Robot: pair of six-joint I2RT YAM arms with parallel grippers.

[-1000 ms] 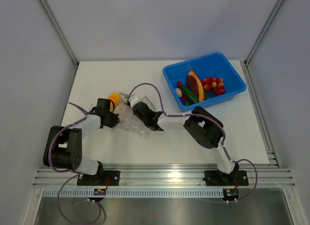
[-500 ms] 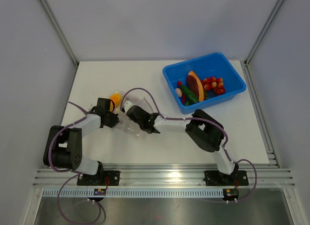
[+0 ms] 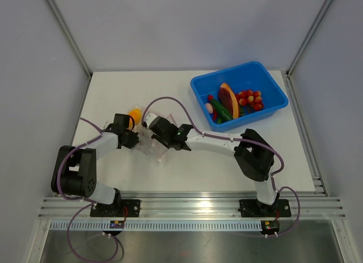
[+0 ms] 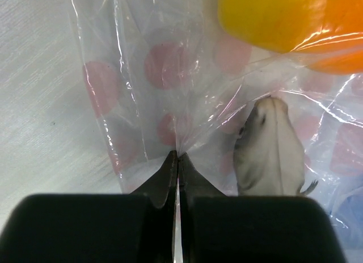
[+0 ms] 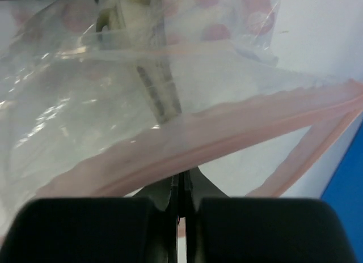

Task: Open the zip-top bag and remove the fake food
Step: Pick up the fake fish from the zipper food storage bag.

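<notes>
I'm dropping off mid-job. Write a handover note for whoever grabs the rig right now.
Left tool: shut, pinching the film of the zip-top bag.
Right tool: shut on the pinkish zip strip.
Bag lies on the table between the arms; grey fish and yellow fruit seem inside.
Done: mouth looks partly parted; other toy food sits in the blue bin.
Left: widen the mouth, take out fish and fruit.

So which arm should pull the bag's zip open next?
Right, likely. The right gripper is shut on the pink zip strip, so it can peel the mouth wider. The left gripper pinches the bag by its dotted film, no zip in its view: better as anchor.
</notes>
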